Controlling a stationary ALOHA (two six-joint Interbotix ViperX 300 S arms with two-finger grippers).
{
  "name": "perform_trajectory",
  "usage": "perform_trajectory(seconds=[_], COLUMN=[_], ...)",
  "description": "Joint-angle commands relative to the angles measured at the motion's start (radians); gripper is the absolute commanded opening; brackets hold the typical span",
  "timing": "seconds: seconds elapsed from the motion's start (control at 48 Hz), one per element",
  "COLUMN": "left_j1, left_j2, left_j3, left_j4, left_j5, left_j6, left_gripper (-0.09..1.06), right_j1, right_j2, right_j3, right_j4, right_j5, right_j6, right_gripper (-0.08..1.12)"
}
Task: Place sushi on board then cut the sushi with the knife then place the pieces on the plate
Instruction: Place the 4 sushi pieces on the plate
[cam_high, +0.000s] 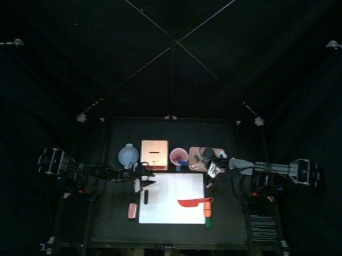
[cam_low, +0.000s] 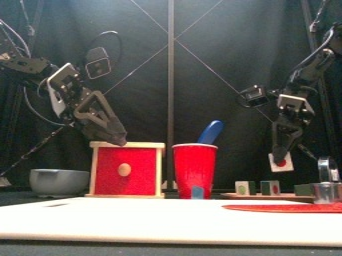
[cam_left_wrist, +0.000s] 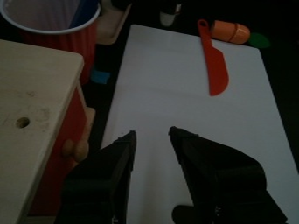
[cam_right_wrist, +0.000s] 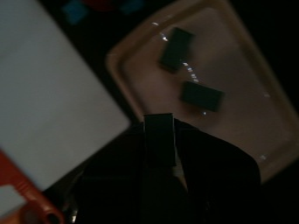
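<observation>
Three sushi pieces (cam_right_wrist: 177, 48) lie on pink plate (cam_right_wrist: 239, 61), frame's upper right | likely light, stiff, slick; pinch across flat sides | right claw (cam_right_wrist: 159, 118) closed on another sushi piece; left claw (cam_left_wrist: 152, 133) released above white board (cam_left_wrist: 176, 96)

Dim, dark booth; only the white cutting board (cam_left_wrist: 176, 96) shows brightly lit.
</observation>
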Motion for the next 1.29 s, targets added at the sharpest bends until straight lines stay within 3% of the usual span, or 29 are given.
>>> perform_trajectory(seconds=[0.021, 0.208, 0.583, 1.292], left_j1=[0.003, 0.003, 0.005, 0.011], left_j2=[-0.005, -0.006, -0.014, -0.032], left_j3=[-0.012, -0.018, -0.031, -0.005], left_j4=[0.002, 0.0, 0.002, -0.011], left_j5=[-0.005, -0.005, -0.005, -0.005], left_j6=[0.002, 0.0, 0.0, -0.002], left_gripper=[0.77, 0.77, 0.77, 0.77], right_j1=[-0.098, -0.196, -0.21, -0.163], right_j2=[-0.029, -0.003, 0.054, -0.018], right_j3=[0.011, 0.017, 0.02, 0.031], right_j4=[-0.046, -0.118, -0.132, -0.132], right_j5=[0.005, -0.018, -0.049, -0.146], right_j6=[-0.006, -0.006, -0.005, 0.008], right_gripper=[0.6, 0.63, 0.84, 0.84])
